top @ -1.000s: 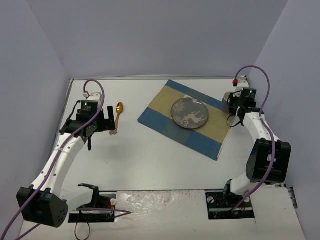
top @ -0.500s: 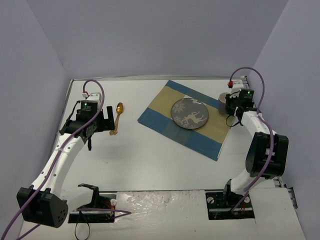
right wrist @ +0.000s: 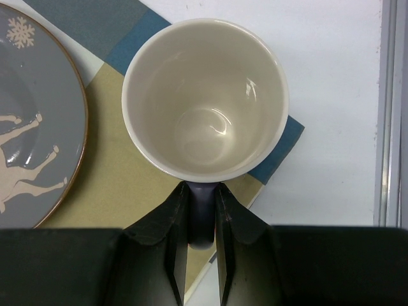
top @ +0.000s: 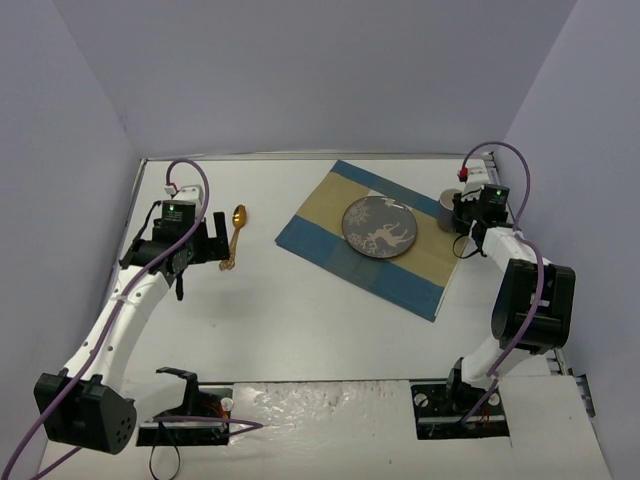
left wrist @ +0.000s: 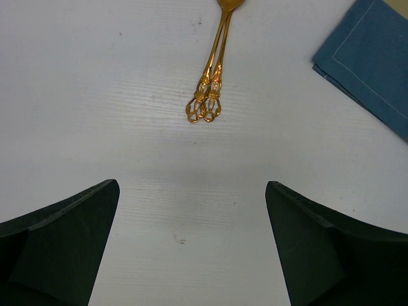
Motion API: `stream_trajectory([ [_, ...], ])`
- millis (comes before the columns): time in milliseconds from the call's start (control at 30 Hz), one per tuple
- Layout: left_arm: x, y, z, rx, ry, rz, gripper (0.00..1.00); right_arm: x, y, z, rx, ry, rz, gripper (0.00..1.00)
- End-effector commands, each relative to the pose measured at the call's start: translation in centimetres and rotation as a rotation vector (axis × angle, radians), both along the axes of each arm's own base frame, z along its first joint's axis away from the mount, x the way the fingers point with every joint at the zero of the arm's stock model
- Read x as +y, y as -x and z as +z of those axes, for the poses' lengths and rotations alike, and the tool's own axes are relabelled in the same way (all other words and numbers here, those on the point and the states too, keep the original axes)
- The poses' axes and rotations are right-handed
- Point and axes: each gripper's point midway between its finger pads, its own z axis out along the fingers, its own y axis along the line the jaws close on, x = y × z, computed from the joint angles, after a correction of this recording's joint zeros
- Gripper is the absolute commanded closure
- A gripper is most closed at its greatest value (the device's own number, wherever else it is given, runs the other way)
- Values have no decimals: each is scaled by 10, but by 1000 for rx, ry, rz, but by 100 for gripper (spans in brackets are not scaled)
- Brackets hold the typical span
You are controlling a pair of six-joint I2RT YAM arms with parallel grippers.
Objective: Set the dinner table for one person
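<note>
The left tool point(top: 218, 244) hangs well above the desk point(top: 300, 320) with its jaws spread wide and nothing between them. Just ahead of it lies a gold spoon point(top: 237, 232), bowl pointing away. The left wrist view shows two ornate gold handles point(left wrist: 205, 105) side by side, touching. The desk is a large, plain, matte white rectangle that spans the whole floor of the view and carries everything else. Right of centre a blue-and-tan striped placemat point(top: 400, 270) lies askew on it, a grey plate point(top: 378, 226) with pale deer figures on top. At the mat's far right corner stands an upright mug point(right wrist: 204, 102), cream inside. The right tool point(right wrist: 201, 210) is closed tightly on its dark handle.
</note>
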Motion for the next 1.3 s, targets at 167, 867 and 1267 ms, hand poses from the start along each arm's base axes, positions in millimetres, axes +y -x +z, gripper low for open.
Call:
stream_trajectory([
  [167,3,-11,12,-59,-6,-2,3,-9,-10,12,-130,23,-10,87],
  [867,-11,-26,-13,22,33,-26,3,12,52,210,-554,-255,-215,10],
  [1267,-22,-95,-51,141,30,-36,12,112,93,254,-636,-587,74,7],
])
